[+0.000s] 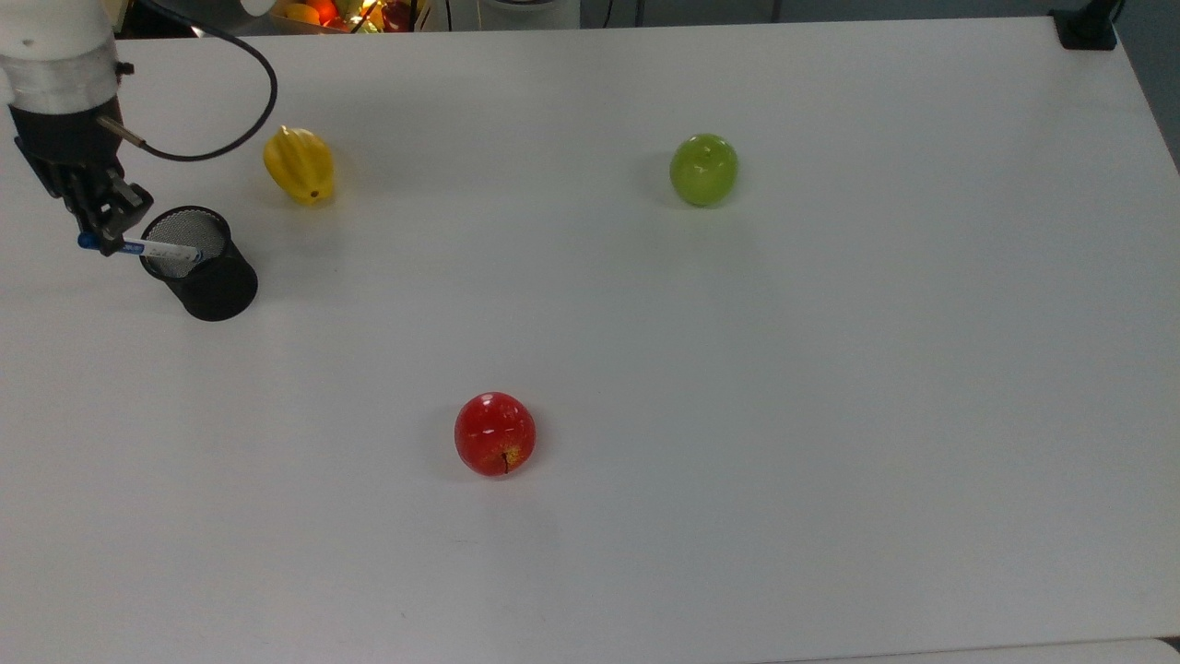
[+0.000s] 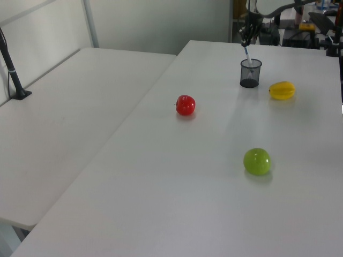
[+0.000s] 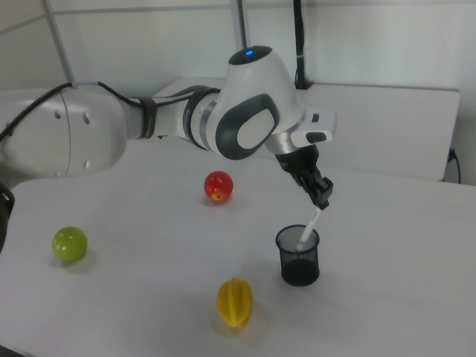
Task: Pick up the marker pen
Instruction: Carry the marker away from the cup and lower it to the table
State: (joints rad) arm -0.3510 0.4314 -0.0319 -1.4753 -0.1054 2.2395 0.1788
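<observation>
- At the upper left of the top view, the marker pen (image 1: 152,247) is clenched at its blue upper end by the gripper (image 1: 103,240), while its lower end is seen inside the mouth of the black mesh cup (image 1: 201,266).
- At the centre of the right view, the pen (image 3: 309,226) is shown tilted, partly drawn out of the cup (image 3: 299,256).
- The extraction step is judged to be in hand.
- A further upward lift is called for, so that the rim is cleared without the cup being tipped.

top view overhead; left, right views oblique, opposite sides
</observation>
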